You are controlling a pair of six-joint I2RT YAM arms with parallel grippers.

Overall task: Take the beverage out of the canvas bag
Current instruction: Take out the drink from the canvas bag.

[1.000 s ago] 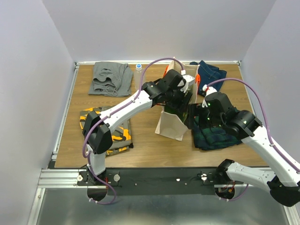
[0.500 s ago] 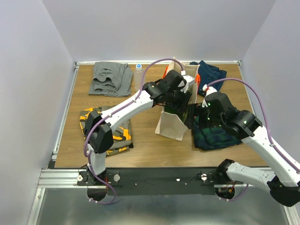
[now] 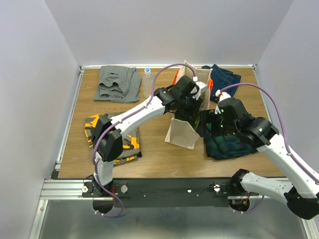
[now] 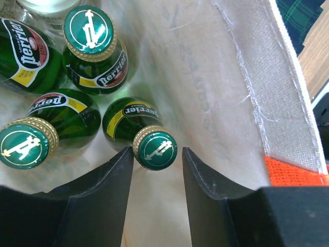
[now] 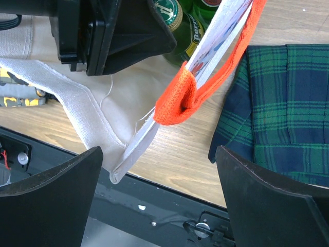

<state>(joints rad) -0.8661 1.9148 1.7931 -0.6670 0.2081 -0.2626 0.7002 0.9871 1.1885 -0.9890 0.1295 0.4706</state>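
Left arm (image 3: pixel 142 107): the elbow has shifted slightly toward the desk's right edge, and the wrist sits marginally further over the canvas bag (image 3: pixel 182 133). Left gripper (image 4: pixel 157 152): the jaws have narrowed and now closely flank the cap of one green bottle (image 4: pixel 128 119).

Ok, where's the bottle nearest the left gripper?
Left wrist view: bottle inside the canvas bag, rightmost of the bottles, cap between the left gripper's fingers.

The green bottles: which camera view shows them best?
Left wrist: it looks straight down on the green bottles, caps and labels sharp. Right wrist catches only some tops at its edge; top external shows none clearly.
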